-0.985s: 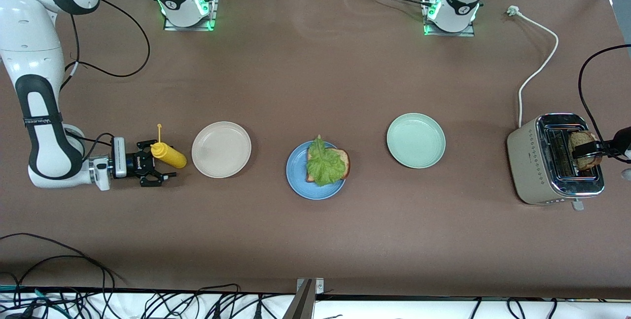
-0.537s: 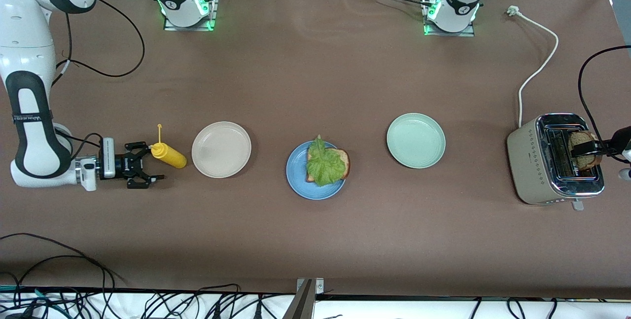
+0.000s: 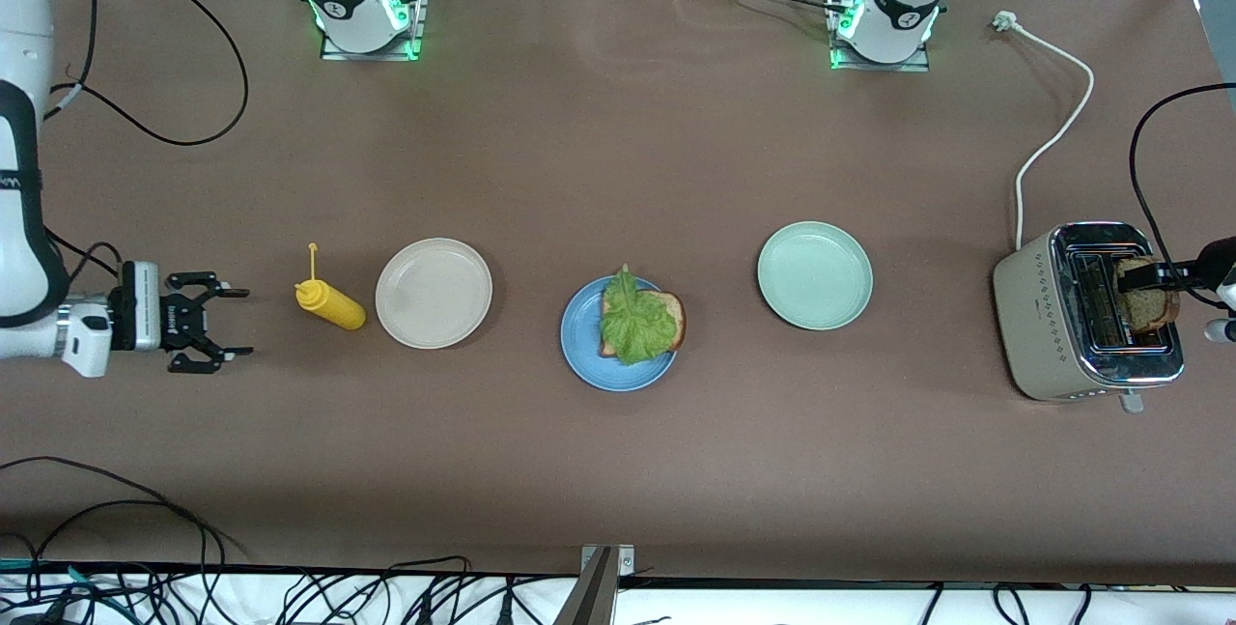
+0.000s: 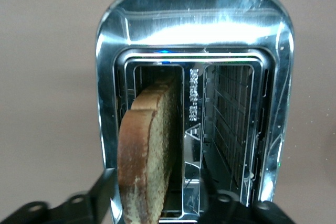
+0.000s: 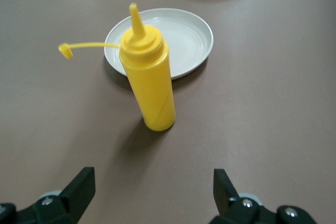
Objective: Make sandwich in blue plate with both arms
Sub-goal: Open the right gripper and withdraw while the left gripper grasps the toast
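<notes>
One slice with lettuce (image 3: 634, 326) already lies on the blue plate (image 3: 583, 359) mid-tabletop, so we judge the step in hand is fetching the second slice (image 4: 149, 145) from the toaster (image 3: 1050, 316). Our left tool (image 3: 1149, 280) straddles that slice, though we cannot tell if it is clamped. Our right tool (image 3: 214, 321) draws back, fingers apart, from the yellow bottle (image 3: 331, 303); next comes a straight lift.
</notes>
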Controlling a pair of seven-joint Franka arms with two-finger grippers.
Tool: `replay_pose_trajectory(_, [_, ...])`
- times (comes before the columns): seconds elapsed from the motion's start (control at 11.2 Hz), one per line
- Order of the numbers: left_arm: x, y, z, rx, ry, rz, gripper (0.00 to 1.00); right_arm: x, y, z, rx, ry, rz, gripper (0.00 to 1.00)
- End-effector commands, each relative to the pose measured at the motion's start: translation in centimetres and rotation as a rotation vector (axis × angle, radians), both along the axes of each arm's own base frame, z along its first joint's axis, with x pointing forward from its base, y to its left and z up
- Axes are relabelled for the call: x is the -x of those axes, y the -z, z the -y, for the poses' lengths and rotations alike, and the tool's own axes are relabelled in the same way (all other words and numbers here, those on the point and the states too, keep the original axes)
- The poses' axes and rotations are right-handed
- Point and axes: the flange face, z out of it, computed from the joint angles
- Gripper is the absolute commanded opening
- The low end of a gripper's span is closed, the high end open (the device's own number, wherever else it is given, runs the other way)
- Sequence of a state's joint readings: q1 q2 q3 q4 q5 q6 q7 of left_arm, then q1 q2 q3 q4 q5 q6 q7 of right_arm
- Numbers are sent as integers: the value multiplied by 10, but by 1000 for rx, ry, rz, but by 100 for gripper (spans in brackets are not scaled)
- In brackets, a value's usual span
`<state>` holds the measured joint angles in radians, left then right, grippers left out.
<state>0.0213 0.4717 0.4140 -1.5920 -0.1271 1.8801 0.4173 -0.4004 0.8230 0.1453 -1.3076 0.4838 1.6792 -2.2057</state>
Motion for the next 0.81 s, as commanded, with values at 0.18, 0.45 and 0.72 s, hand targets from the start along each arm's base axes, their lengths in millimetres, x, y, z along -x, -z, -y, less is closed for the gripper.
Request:
replay_pose_trajectory(0.18, [-3, -15, 7, -15, 29, -6, 0, 1, -104, -30, 313, 263, -182, 100])
replay_pose_trajectory(0.45, [-10, -30, 9, -29, 26, 24, 0, 7, -151, -41, 476, 522, -305, 100])
replay_pose_trajectory(0.72, [-25, -59, 18, -50, 47, 84, 0, 15, -191, -59, 568, 750, -376, 100])
